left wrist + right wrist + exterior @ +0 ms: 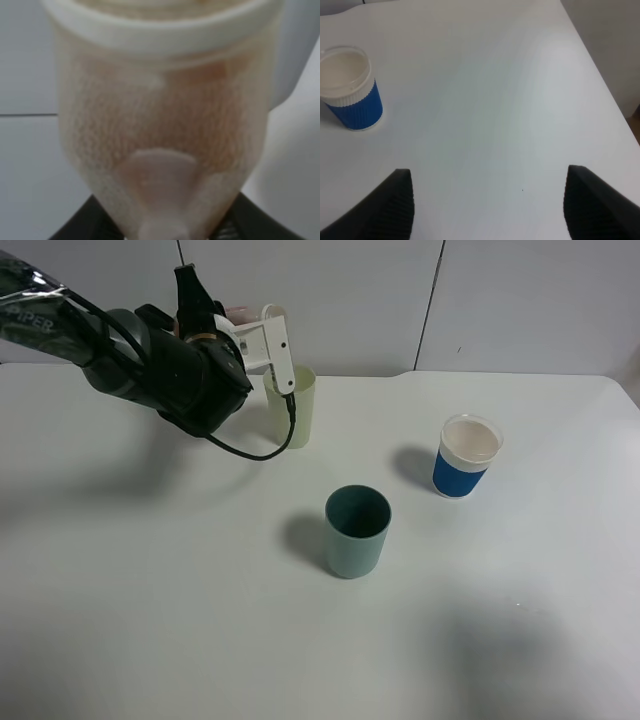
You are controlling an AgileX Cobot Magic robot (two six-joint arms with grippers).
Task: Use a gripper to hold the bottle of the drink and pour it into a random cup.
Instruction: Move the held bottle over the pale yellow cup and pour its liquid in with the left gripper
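Now the left gripper (257, 328) is clamping the tilted bottle (160, 125) over the cup (300, 408) by the far edge of the surface (180, 620); the right gripper (490, 210) is hanging, jaws apart, near the blue cup (351, 95).

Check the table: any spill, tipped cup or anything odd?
Nothing stands out. The yellow-green cup, teal cup and blue cup stand upright, the table shows no puddle, and the left claw grips the bottle.

Left arm (160, 365): bulky black casing, white lettering (30, 322), looping black cable (262, 453), black left hand with a white plastic camera bracket (262, 330). Right hand (490, 210): dark ribbed fingers (395, 207).
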